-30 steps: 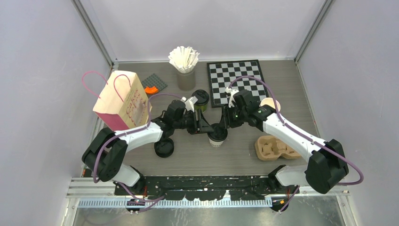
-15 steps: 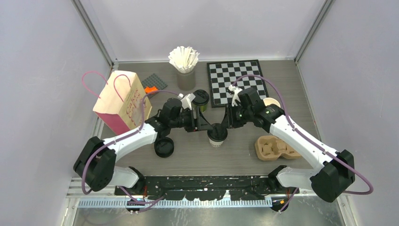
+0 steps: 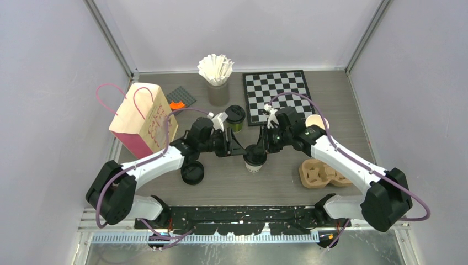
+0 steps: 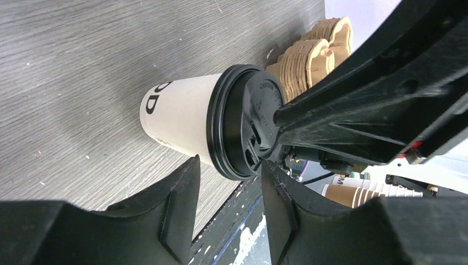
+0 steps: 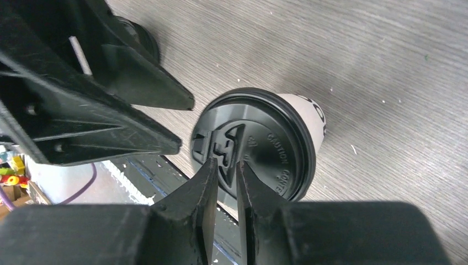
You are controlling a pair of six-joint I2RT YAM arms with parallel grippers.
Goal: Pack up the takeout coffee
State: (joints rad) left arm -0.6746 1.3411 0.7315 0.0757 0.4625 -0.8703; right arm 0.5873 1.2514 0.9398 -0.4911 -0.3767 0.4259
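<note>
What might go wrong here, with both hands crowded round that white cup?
1. The right hand appears to press the black lid near one edge, not its middle; a push there might tip the white cup or seat the lid crooked.
2. The left hand has its fingertips right beside the lid rim, close to the right hand; the two might knock together and topple the cup.

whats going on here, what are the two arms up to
Both arms reach in over a white cup with a black lid, which stands mid-table. The right hand is nearly closed at the lid's sip tab; whether it pinches the tab is unclear. The left hand is open beside the lid's rim. The bag stands at the left. The carrier at the right holds no cup yet.
</note>
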